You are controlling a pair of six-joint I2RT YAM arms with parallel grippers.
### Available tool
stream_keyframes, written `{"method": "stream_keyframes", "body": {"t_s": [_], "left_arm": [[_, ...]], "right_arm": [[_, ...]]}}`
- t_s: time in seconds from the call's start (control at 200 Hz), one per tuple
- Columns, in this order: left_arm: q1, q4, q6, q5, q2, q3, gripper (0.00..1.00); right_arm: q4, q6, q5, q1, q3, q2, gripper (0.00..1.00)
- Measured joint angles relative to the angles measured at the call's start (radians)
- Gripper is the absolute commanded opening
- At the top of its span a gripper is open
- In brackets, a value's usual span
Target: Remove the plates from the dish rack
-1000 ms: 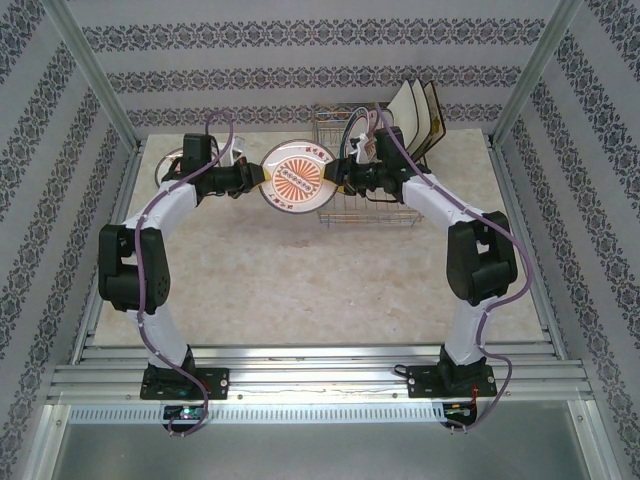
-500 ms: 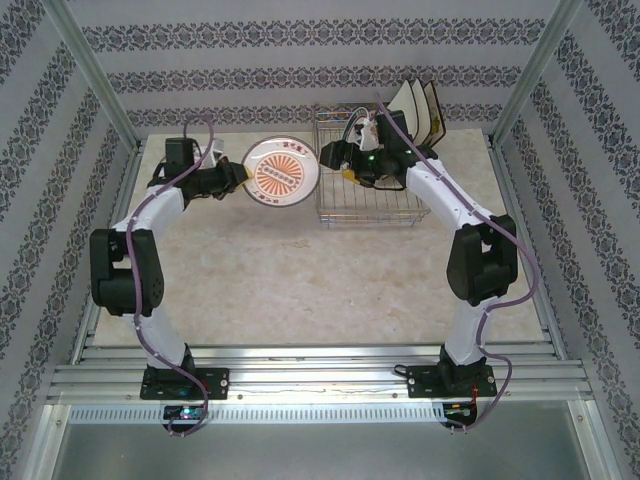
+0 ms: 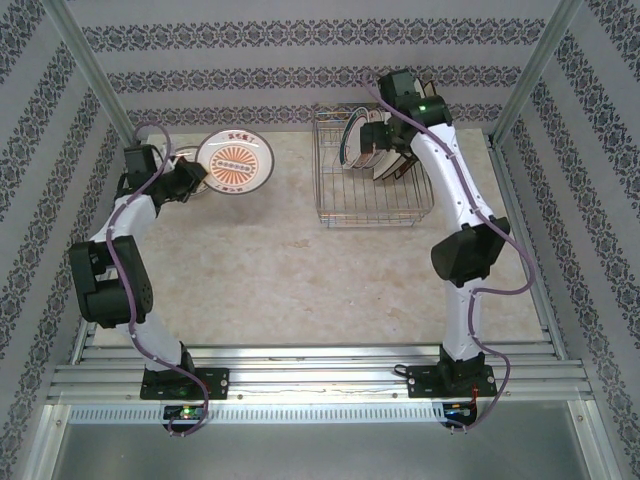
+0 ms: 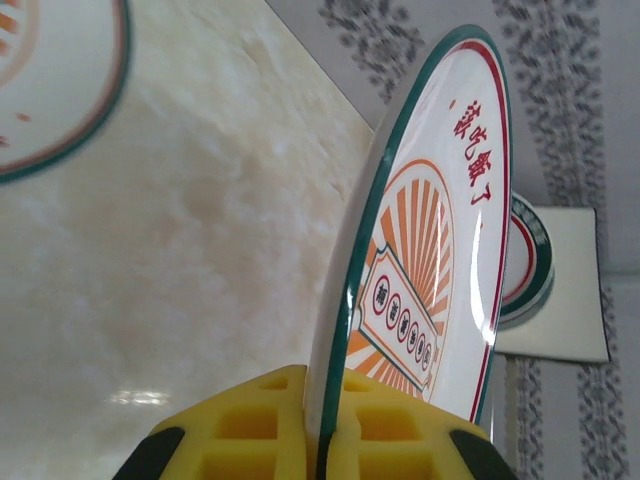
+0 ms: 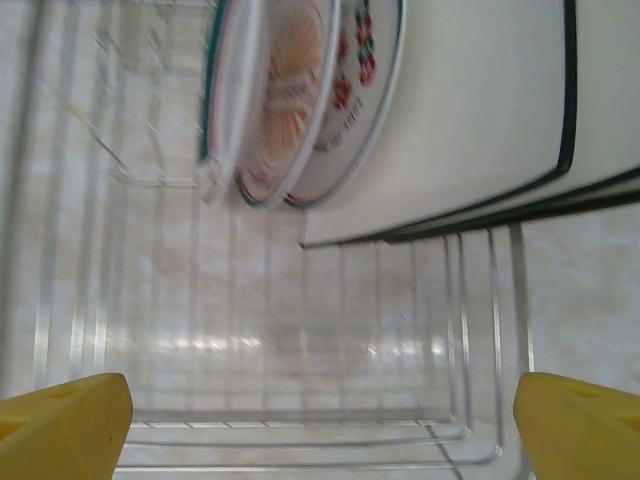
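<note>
Step in hand: judged to be laying the held round plate down at the far left of the desk, while the next one is fetched.
Left claw: pinching that plate by its lower rim. The plate is face up, slightly tilted, and appears clear of the desk.
Neighbour: a second plate lies flat just beside it, so rims may clash.
Right claw: spread wide, holding nothing, above the dish rack.
Rack contents: round plates upright, square plates beside them.
Recommended: tip the held plate flat, lower it until it rests, then release. The right claw should straddle one rim only.
</note>
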Motion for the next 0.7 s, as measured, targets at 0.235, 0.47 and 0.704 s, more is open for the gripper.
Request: {"method": "stream_keyframes", "body": {"t_s": [0.235, 0.47, 0.704], "left_arm": [[0.06, 0.0, -0.006, -0.076, 0.008, 0.005, 0.0], [0.106, 0.0, -0.006, -0.148, 0.075, 0.048, 0.0], [0.134, -0.003, -0.005, -0.201, 0.161, 0.09, 0.0]], "right_arm": [[-0.058, -0.037, 0.005, 0.001, -0.106, 0.02, 0.98], [-0.055, -0.047, -0.001, -0.001, -0.176, 0.013, 0.98], [-0.04, -0.047, -0.002, -0.001, -0.224, -0.017, 0.98]]}}
